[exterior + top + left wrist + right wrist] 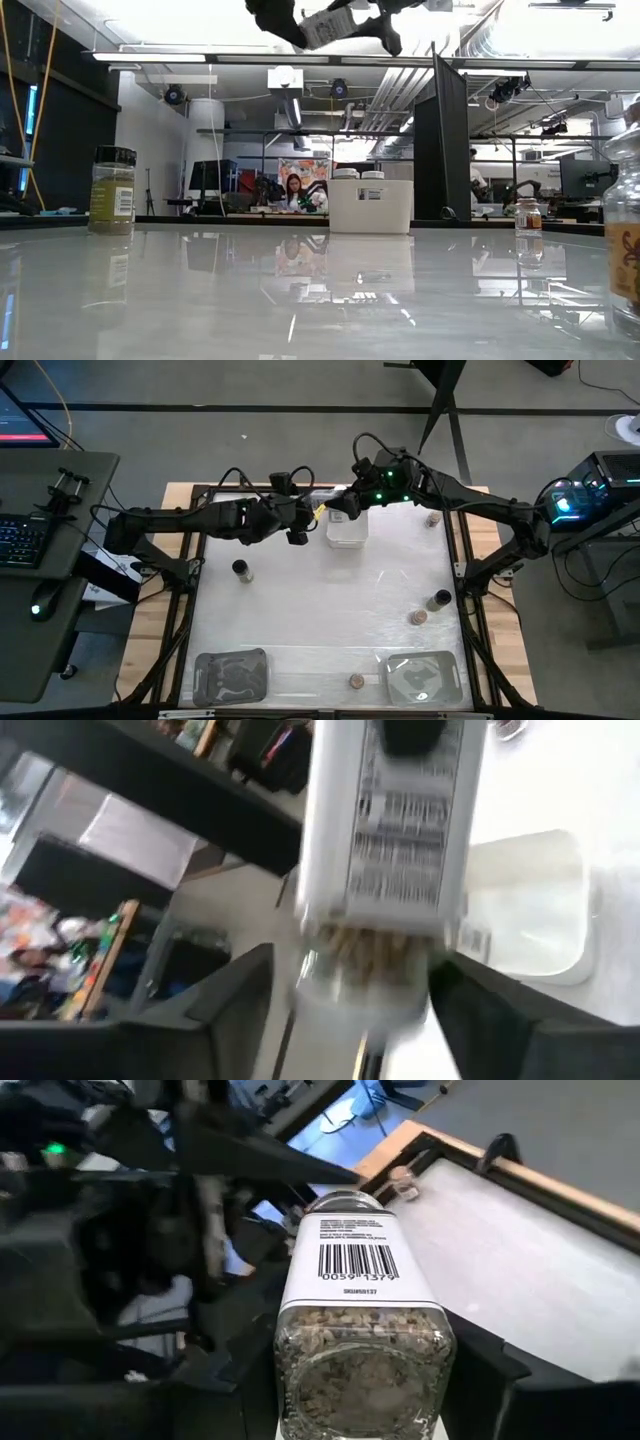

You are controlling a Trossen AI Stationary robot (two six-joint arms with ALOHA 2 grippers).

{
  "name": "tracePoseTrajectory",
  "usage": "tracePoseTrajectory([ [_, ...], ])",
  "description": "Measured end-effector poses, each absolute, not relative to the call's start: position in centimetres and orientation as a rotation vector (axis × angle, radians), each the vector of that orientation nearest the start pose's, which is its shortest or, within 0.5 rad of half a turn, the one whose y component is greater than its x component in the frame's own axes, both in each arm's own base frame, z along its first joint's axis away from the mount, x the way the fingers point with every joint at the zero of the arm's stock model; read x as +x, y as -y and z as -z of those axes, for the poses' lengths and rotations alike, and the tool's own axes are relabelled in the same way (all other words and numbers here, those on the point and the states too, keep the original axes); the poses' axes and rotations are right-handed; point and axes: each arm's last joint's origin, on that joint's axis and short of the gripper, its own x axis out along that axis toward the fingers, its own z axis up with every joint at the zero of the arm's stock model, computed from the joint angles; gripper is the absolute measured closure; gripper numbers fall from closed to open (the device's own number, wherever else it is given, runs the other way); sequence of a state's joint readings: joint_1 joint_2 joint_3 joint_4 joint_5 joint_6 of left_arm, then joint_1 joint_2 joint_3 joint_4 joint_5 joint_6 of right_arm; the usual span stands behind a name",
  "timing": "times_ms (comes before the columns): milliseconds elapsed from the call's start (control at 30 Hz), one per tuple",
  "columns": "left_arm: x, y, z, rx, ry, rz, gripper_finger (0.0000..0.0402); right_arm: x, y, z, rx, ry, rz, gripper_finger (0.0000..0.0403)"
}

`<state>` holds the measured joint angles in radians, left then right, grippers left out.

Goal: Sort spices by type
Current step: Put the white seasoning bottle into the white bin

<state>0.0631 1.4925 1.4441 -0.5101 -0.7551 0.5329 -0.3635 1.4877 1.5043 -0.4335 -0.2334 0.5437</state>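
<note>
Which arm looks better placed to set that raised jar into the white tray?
Probably the right. The jar sits gripped in the right gripper, which hangs over the far edge of the white tray. The left gripper is beside the jar, off to the tray's side.

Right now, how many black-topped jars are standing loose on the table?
2 black-topped jars: one left of centre, one near the right edge. The white bin or the arms may hide more.

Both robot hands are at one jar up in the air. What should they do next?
Probably one gripper should let go, so the other can lower the spice jar alone. The left gripper and right gripper meet at it, above the white tray.
</note>
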Motion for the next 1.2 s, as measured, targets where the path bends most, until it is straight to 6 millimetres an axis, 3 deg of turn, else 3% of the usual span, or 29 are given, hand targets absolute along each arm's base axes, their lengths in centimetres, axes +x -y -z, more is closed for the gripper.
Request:
tracePoseTrajectory([
  [167, 29.8, -4.3, -37.1, 0.628, -0.824, -0.712, 0.0121, 27.7, 12.3, -40.6, 0.601, -0.36, 0.303, 0.0212],
  [300, 26.7, -5.0, -37.8, 0.301, -0.766, -0.777, 0.0118, 24.8, 12.6, -41.6, 0.509, -0.388, 0.339, 0.0212],
  [433, 25.0, -5.9, -38.0, -0.116, -0.473, -0.7, 0.0116, 23.3, 12.1, -42.5, 0.372, -0.39, 0.305, 0.0212],
  [633, 25.9, -6.6, -38.2, -0.327, 0.149, -0.279, 0.0116, 24.9, 11.6, -43.2, 0.236, -0.288, 0.13, 0.0212],
  [767, 25.5, -7.3, -38.5, -0.341, 0.21, -0.274, 0.0115, 25.4, 11.5, -44.0, 0.219, -0.192, 0.056, 0.0212],
  [967, 25.5, -7.0, -38.8, -0.179, 0.192, -0.273, 0.0115, 25.6, 10.8, -44.7, 0.24, -0.136, -0.039, 0.0212],
  [1200, 26.7, -6.3, -39.0, -0.068, 0.171, -0.244, 0.0115, 26.7, 9.3, -44.5, 0.191, -0.139, -0.078, 0.0212],
])
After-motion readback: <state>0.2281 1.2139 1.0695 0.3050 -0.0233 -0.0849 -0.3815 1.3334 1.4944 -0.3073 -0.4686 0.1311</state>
